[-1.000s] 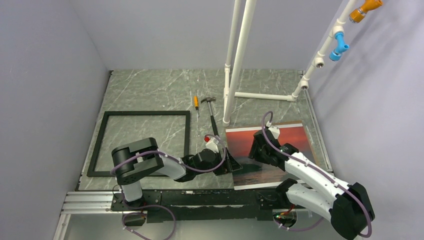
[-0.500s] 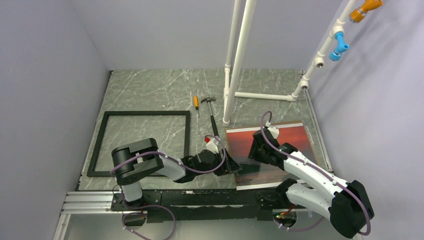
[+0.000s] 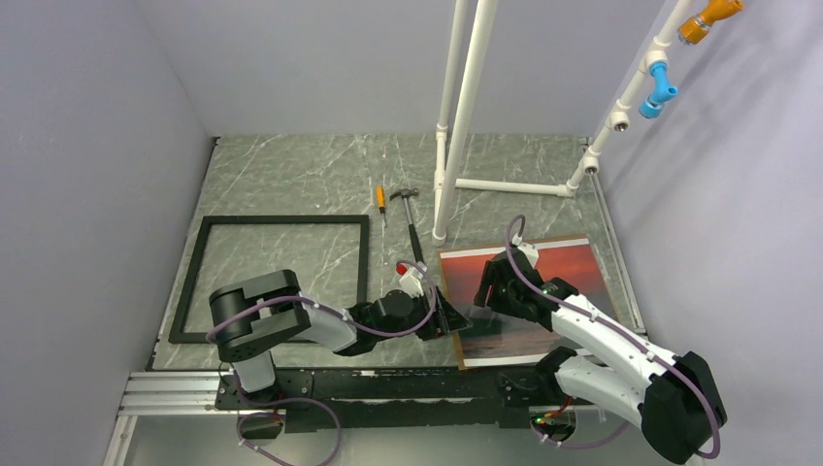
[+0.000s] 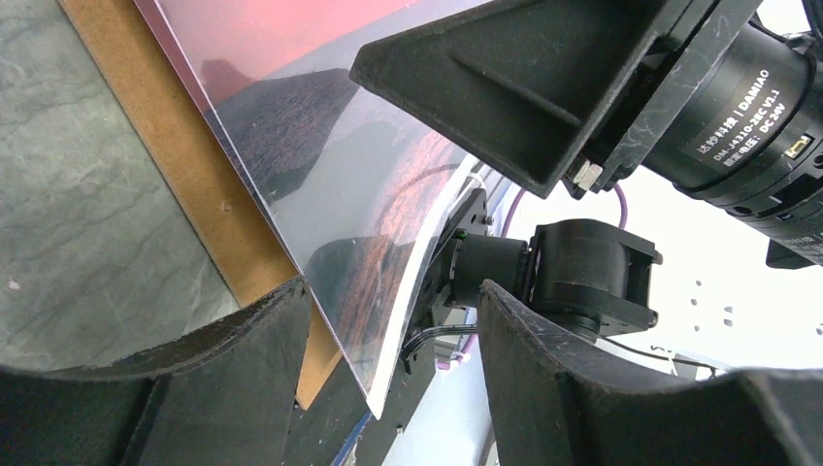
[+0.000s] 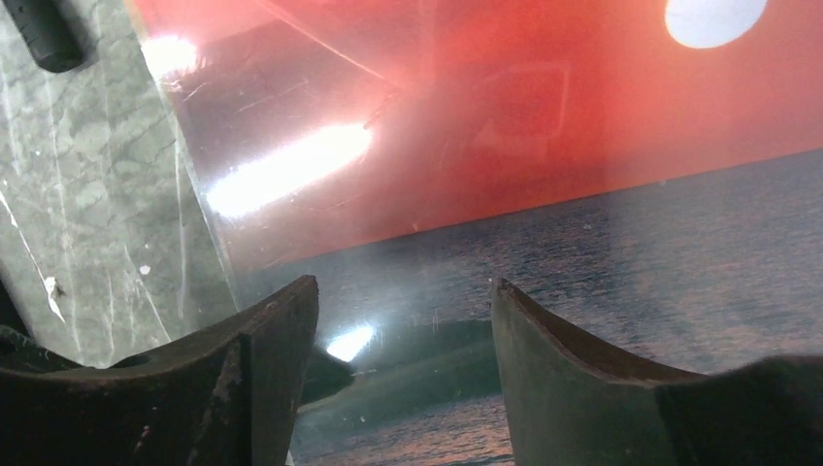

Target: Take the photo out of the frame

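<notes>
The photo (image 3: 573, 267) lies out of the frame (image 3: 281, 220); left gripper (image 4: 393, 301) jaws wide astride its corner, seemingly for purchase; right gripper (image 5: 403, 291) jaws wide, empty.

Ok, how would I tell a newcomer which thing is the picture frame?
Start at the grey marbled tabletop and look at its left half. There lies a thin black rectangular frame, flat and empty, bare marble showing through it. Unlike the black-handled hammer to its right, it is a large hollow outline.
</notes>
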You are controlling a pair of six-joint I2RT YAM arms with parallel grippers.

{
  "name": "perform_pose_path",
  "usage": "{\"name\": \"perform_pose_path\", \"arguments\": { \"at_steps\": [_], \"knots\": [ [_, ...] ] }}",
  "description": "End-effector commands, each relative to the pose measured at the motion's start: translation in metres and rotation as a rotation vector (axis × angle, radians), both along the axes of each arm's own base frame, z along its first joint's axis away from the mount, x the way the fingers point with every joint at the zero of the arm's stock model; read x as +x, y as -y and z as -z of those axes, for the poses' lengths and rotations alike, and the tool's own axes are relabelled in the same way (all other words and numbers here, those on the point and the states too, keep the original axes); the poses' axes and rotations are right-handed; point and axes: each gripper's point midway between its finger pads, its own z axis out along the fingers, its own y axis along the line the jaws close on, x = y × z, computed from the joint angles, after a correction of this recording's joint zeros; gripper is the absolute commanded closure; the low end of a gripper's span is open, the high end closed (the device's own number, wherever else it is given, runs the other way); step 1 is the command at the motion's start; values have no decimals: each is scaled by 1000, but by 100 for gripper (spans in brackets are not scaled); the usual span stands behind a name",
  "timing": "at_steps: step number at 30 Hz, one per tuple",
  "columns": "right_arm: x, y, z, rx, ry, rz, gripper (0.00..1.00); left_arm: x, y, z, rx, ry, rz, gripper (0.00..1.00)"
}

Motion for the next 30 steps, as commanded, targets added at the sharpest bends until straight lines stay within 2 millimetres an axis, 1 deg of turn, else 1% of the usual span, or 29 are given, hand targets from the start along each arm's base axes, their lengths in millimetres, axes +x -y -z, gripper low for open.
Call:
{"name": "perform_pose_path", "arguments": {
  "at_steps": [1, 6, 9, 12, 14, 15, 16, 18, 20, 22, 23, 24, 26, 28, 30],
  "knots": [
    [5, -10, -11, 53, 47, -33, 29, 4, 5, -18, -72, 23, -8, 33],
    [2, -20, -5, 99, 25, -63, 26, 5, 6, -23, -97, 40, -7, 32],
    [1, -22, -2, 105, 13, -62, 28, 6, 7, -21, -97, 30, -11, 31],
    [2, -20, -4, 95, 22, -58, 30, 5, -3, -16, -70, 21, -26, 30],
    [3, -17, -7, 87, 34, -53, 34, 8, -11, -13, -30, 38, -45, 29],
    [4, -16, -9, 85, 41, -51, 38, 10, -16, -10, 1, 46, -49, 28],
    [4, -17, -10, 84, 46, -55, 39, 11, -19, -7, 34, 54, -47, 27],
    [4, -19, -11, 90, 45, -67, 39, 14, -25, -5, 95, 73, -48, 22],
    [5, -26, -11, 109, 41, -102, 36, 17, -35, -2, 172, 87, -61, 20],
    [6, -42, -17, 162, 46, -175, 34, 23, -50, 3, 249, 91, -87, 20],
    [6, -51, -21, 193, 51, -210, 34, 26, -57, 1, 266, 98, -100, 20],
    [7, -60, -26, 223, 62, -237, 35, 28, -64, 1, 284, 108, -109, 20],
    [6, -72, -29, 253, 59, -277, 40, 30, -73, -1, 298, 127, -119, 20],
    [6, -74, -26, 235, 59, -282, 46, 30, -78, -3, 310, 140, -113, 20],
    [4, -84, -27, 261, 69, -329, 50, 29, -81, -5, 322, 150, -106, 19]
  ]
}}
